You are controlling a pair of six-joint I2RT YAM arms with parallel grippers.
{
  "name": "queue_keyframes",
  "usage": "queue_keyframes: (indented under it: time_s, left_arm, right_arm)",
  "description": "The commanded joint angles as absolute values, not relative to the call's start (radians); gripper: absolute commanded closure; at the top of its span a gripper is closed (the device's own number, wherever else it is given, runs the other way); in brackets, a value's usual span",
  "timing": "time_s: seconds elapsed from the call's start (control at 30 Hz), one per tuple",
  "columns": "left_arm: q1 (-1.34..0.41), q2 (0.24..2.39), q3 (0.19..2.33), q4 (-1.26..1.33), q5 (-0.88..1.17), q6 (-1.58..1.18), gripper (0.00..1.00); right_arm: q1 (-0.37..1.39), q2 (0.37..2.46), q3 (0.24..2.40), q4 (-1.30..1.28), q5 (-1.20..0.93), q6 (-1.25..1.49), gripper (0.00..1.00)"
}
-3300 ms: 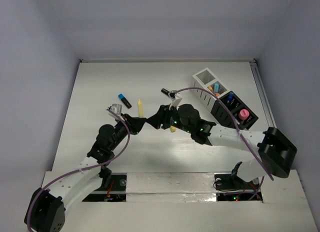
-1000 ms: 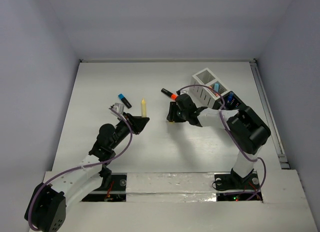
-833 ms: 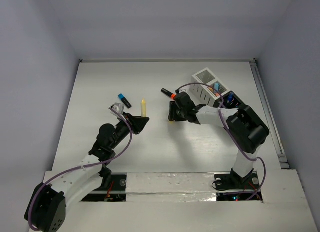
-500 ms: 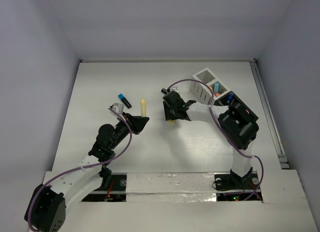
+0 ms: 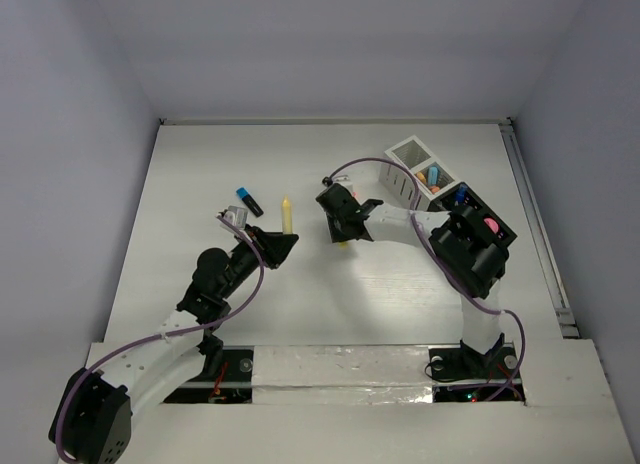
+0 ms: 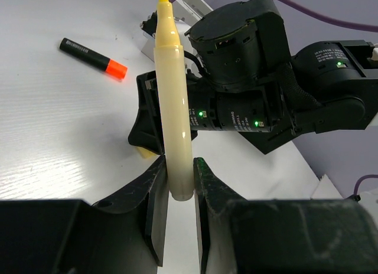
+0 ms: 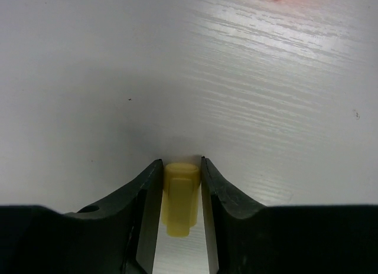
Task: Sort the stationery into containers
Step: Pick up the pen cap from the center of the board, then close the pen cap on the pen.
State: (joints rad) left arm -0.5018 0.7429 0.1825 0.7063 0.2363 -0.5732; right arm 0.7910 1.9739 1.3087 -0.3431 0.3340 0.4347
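We're looking at the left gripper point(image 6: 180, 170) pinching the pale yellow marker point(image 6: 173, 103) by its blunt end. The marker is standing straight up, pointed tip on top, and the jaws are squeezing in narrow on both sides of it. In the top view that pair is sitting a little left of the frame's centre.

The right gripper point(image 7: 181, 165) is pointing down at the table point(image 7: 266, 79) just to the right of that. We're seeing a small yellow cap point(image 7: 181, 197) lying right between its fingers. The gap is narrow and both fingers are looking flush against the cap's sides, so we're calling that a grip on it.

A black marker with an orange cap point(image 6: 93, 54) is lying flat in the upper left of the left wrist view, just past the right gripper. A black marker with a blue cap point(image 5: 248, 201) is resting up and left of the left gripper.

The containers point(image 5: 408, 141) are sitting in the upper right of the top view, well apart from both grippers. We're spotting a pink cylinder point(image 5: 490, 225) in one black box and a few coloured bits in the others.
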Motion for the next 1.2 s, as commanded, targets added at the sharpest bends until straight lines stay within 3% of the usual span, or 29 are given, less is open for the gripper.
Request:
queue_keyframes:
  time_s: [0.0, 0.07, 0.13, 0.27, 0.63, 0.8, 1.17]
  left_arm:
    - [-0.499, 0.736, 0.195, 0.755, 0.245, -0.560, 1.00]
    - [-0.499, 0.738, 0.193, 0.755, 0.245, -0.560, 1.00]
    - [-0.499, 0.739, 0.193, 0.755, 0.245, -0.560, 1.00]
    - [-0.499, 0.749, 0.195, 0.758, 0.247, -0.560, 1.00]
    - [-0.499, 0.769, 0.196, 0.772, 0.264, -0.563, 1.00]
    - [-0.508, 0.785, 0.199, 0.779, 0.265, -0.554, 1.00]
    - [-0.526, 0.807, 0.207, 0.782, 0.262, -0.540, 1.00]
  right_arm:
    - [0.807, 2.034, 1.295, -0.514, 0.351, 0.425, 0.67]
    - [0.807, 2.031, 1.298, -0.517, 0.350, 0.423, 0.74]
    - [0.807, 2.028, 1.301, -0.517, 0.353, 0.425, 0.88]
    - [0.807, 1.965, 1.293, -0.471, 0.368, 0.437, 0.96]
    - [0.807, 1.576, 1.312, -0.112, 0.382, 0.434, 1.00]
    - [0.818, 1.578, 1.337, 0.070, 0.289, 0.495, 1.00]
    - [0.864, 1.655, 1.440, 0.153, 0.190, 0.538, 1.00]
